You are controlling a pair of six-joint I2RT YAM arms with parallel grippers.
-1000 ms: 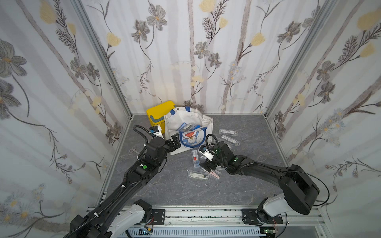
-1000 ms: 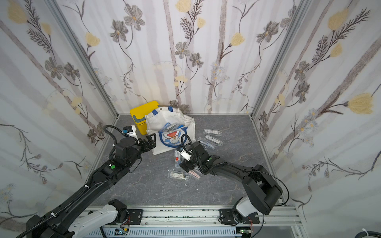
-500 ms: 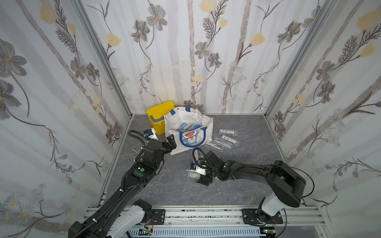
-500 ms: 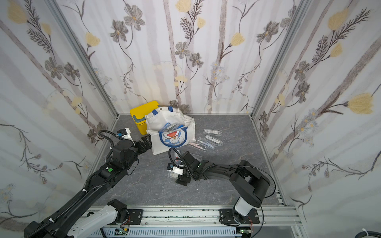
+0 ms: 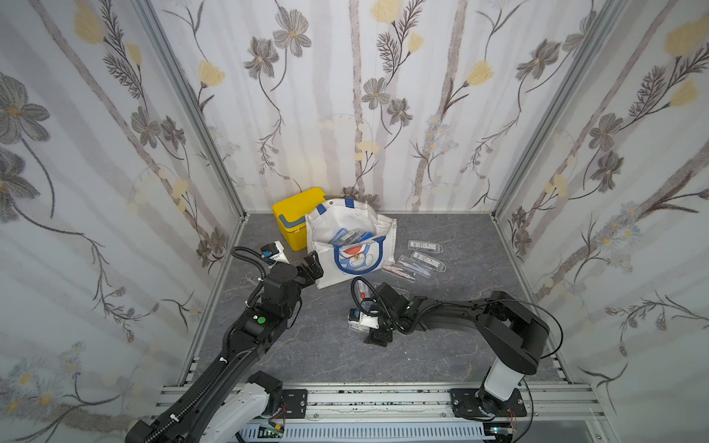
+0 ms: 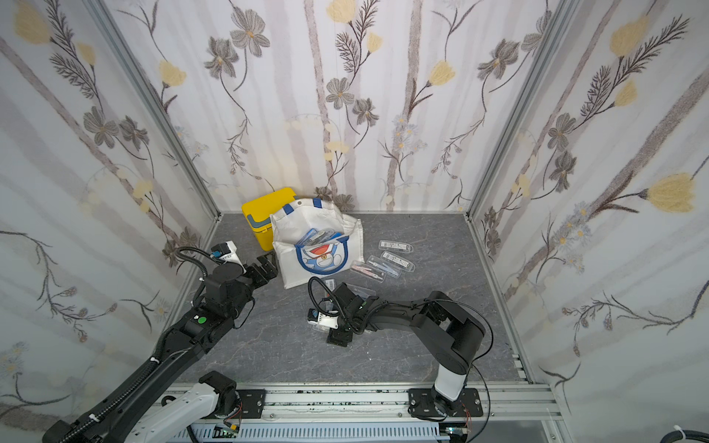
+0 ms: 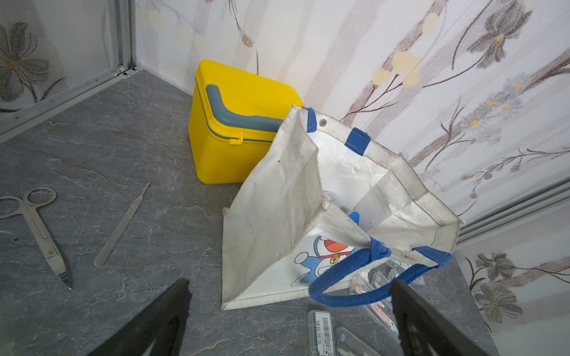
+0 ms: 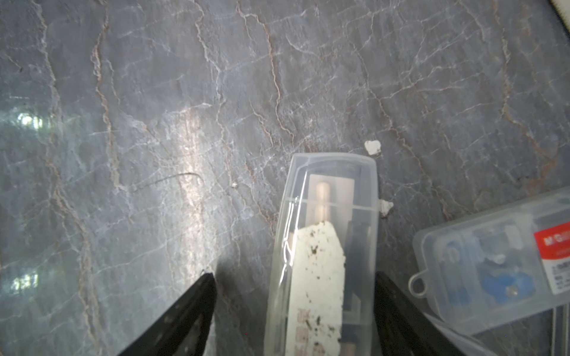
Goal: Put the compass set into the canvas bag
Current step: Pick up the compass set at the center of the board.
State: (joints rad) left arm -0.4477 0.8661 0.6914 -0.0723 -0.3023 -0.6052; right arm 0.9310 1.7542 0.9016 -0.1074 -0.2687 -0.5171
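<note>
The canvas bag (image 5: 347, 245) (image 6: 314, 245) (image 7: 277, 200) stands open at the back, white with blue handles and a cat-face pocket, with several clear cases inside. A compass set in a clear plastic case (image 8: 324, 246) lies flat on the grey floor between the fingers of my right gripper (image 8: 294, 277) (image 5: 378, 337) (image 6: 339, 339). The jaws are open around it, with a gap on one side. My left gripper (image 5: 312, 266) (image 6: 264, 266) (image 7: 290, 296) is open and empty beside the bag's near left corner.
A yellow plastic box (image 5: 293, 214) (image 7: 237, 108) stands behind the bag on its left. Several more clear cases (image 5: 424, 261) lie right of the bag, and one with a red label (image 8: 481, 262) lies beside the framed case. Scissors (image 7: 40, 228) and a scalpel (image 7: 121, 225) lie left.
My right gripper has moved from the cases near the bag toward the front, down over one case, and its jaws have narrowed. My left arm has drawn back slightly.
</note>
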